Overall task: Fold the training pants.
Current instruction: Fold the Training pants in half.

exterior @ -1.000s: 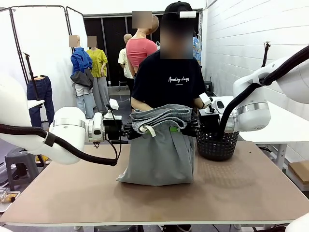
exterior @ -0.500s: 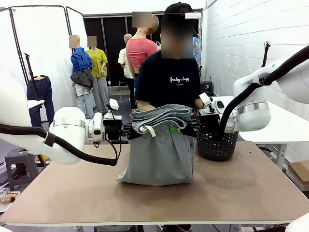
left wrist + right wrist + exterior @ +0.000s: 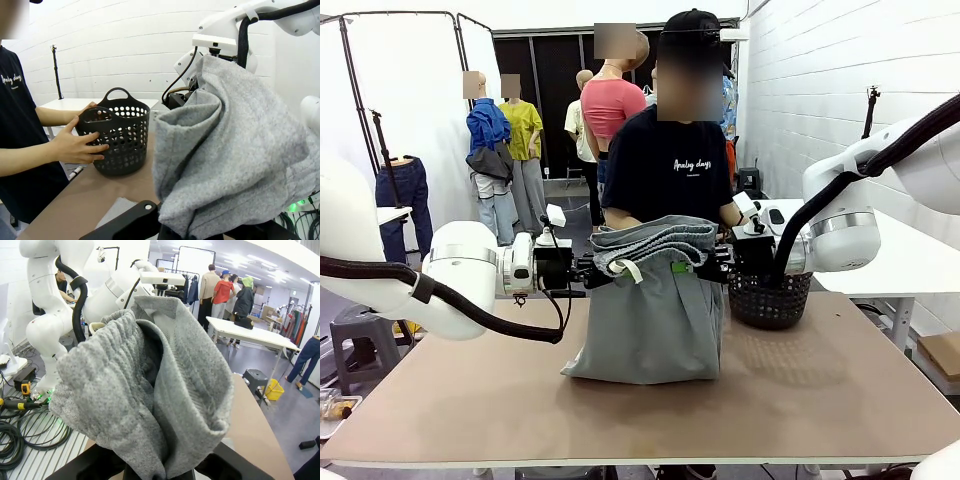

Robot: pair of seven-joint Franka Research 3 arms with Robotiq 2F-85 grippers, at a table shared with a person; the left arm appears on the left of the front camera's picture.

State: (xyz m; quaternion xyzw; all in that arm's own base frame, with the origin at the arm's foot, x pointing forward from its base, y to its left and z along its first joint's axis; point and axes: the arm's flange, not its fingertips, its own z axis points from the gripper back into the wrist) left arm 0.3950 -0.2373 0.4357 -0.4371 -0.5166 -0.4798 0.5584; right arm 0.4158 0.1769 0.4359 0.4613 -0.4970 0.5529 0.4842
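The light grey training pants (image 3: 655,310) hang between my two grippers, gathered waistband and pale drawstring on top, lower part resting folded on the table. My left gripper (image 3: 592,268) is shut on the waistband's left end, and my right gripper (image 3: 718,264) is shut on its right end. In the left wrist view the grey fabric (image 3: 235,145) bunches over the fingers. The right wrist view has the bunched waistband (image 3: 150,390) draped over that gripper's fingers the same way.
A black perforated basket (image 3: 770,297) stands on the brown table (image 3: 820,390) at the right, held by the person's hands (image 3: 80,145). The person in a black T-shirt stands at the far side, just behind the pants.
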